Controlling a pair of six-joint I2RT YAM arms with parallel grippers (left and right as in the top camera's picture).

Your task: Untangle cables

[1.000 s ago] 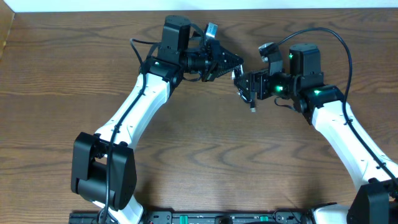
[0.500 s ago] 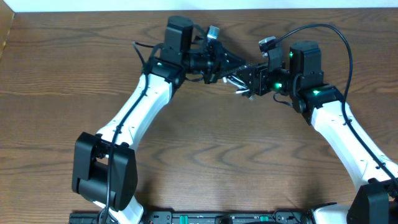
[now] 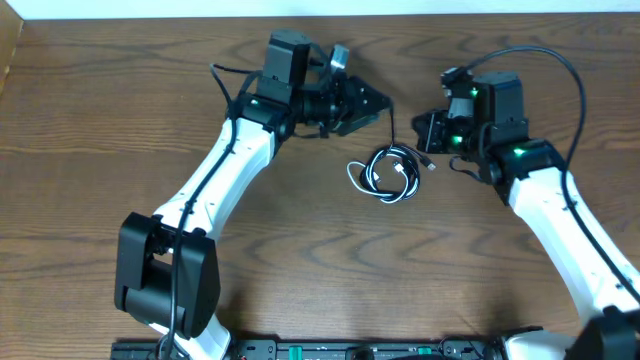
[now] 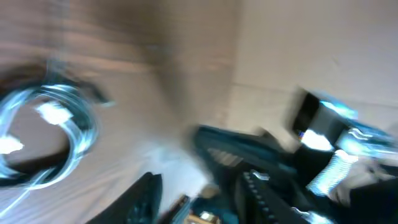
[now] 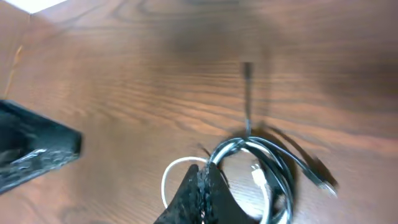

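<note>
The cables (image 3: 385,172) lie as a small looped bundle of white and black cord on the wooden table, between the two arms and a little nearer than both. My left gripper (image 3: 379,101) hovers up and left of the bundle, apart from it. In the blurred left wrist view the left gripper (image 4: 205,202) is open with nothing cord-like between its fingers, and the cables (image 4: 46,134) lie at far left. My right gripper (image 3: 421,131) is up and right of the bundle. In its wrist view the right gripper (image 5: 202,190) is shut, above the cables (image 5: 255,168).
A black plug end (image 5: 323,180) trails off the bundle to the right. The left arm's tip (image 5: 31,152) shows at the right wrist view's left edge. The right arm's head (image 4: 336,137) fills the left wrist view's right side. The table's far edge (image 3: 420,18) runs behind both arms.
The bundle hung between both grippers before; now it lies on the table. The two grippers have drawn apart, the left one opening and the right one shutting.
</note>
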